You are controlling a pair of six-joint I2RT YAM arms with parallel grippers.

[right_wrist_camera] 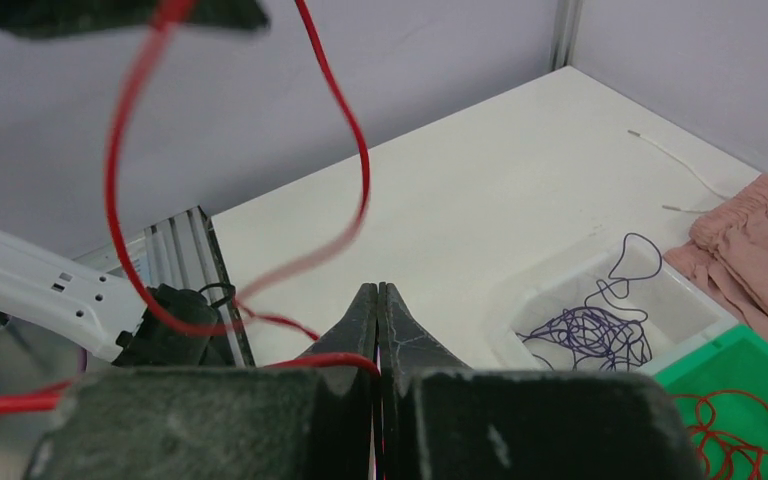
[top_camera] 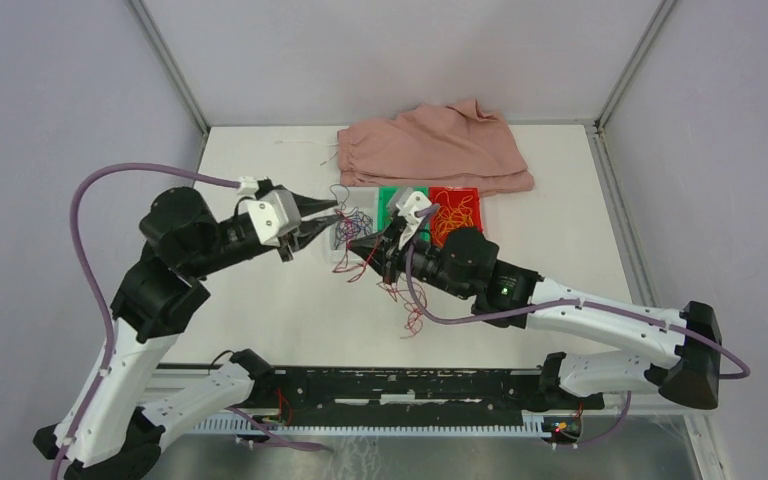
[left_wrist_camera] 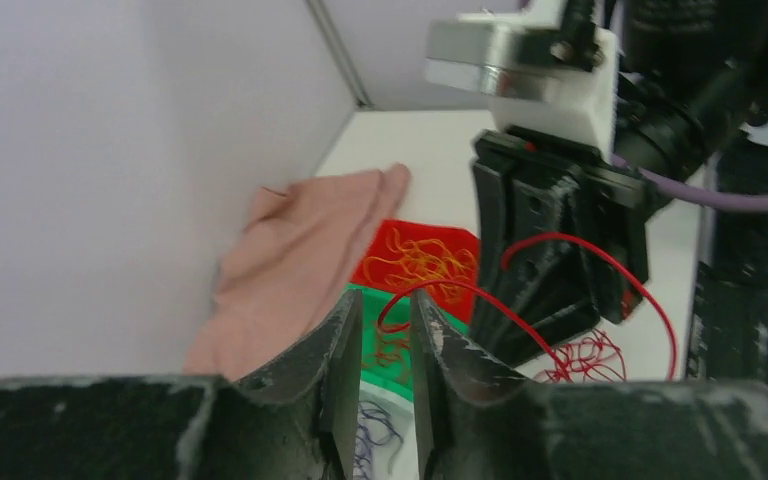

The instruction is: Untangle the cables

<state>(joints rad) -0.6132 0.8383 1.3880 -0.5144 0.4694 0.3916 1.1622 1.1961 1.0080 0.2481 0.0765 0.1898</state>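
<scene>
Working above the table (top_camera: 260, 320) near the green tray (right_wrist_camera: 730, 350), my right pincer (right_wrist_camera: 378, 292) is clamped on the red cord (right_wrist_camera: 362, 160); my left pincer (left_wrist_camera: 385, 300) stands slightly apart beside its loop. I'd draw it slowly, avoiding fresh snags.

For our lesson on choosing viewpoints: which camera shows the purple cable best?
Right wrist view: the purple cable lies unobstructed in its clear tray, loops distinct. Top external shows only a small dark tangle; left wrist shows just a scrap at the bottom edge.
</scene>
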